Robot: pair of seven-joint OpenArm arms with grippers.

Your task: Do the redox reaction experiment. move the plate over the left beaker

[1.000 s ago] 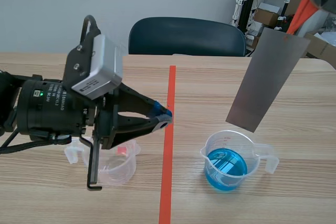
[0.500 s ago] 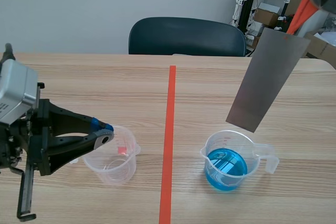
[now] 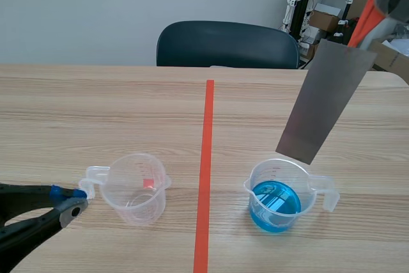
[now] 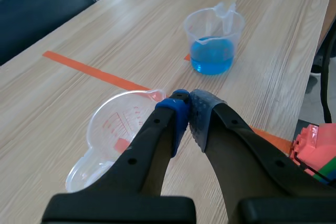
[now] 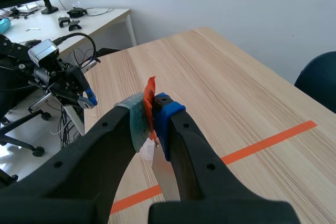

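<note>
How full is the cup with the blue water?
Partly full: blue liquid fills only the lower part of the beaker, well below its rim.
</note>
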